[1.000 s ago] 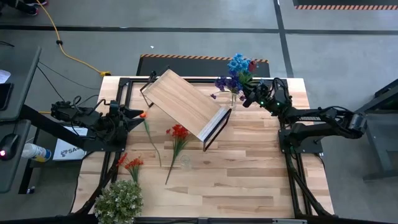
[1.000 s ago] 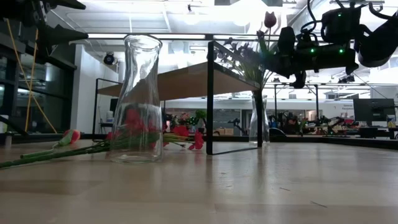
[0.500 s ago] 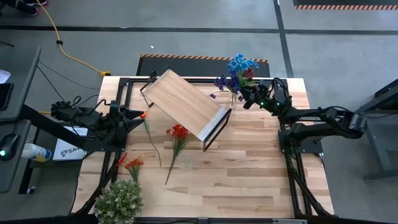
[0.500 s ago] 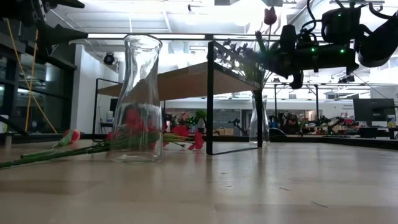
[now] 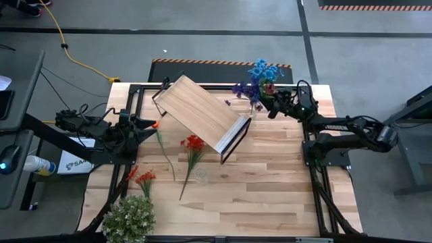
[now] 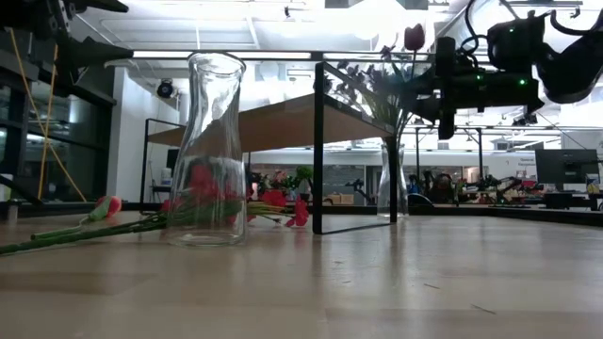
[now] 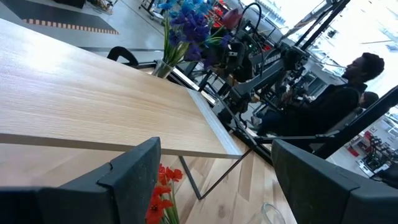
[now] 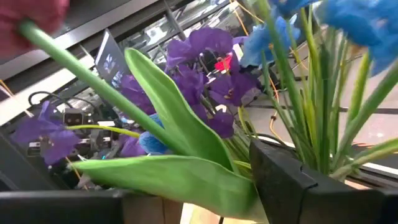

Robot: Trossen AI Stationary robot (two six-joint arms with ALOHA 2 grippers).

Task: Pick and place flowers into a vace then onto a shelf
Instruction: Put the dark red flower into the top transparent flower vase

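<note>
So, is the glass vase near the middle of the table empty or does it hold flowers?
Empty. In the low view the near glass vase stands upright with nothing in it; the red flowers seen through it lie on the table behind.

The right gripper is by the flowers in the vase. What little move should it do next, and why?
Probably back straight away from the bouquet. The right gripper has its fingers apart beside the flowers, which already stand in the vase next to the shelf. Green stems and a leaf sit between its fingers in the right wrist view, so a sideways move could drag them.

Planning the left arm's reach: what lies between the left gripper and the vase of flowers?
In the high view, the shelf lies between the left gripper and the vase of flowers.
</note>
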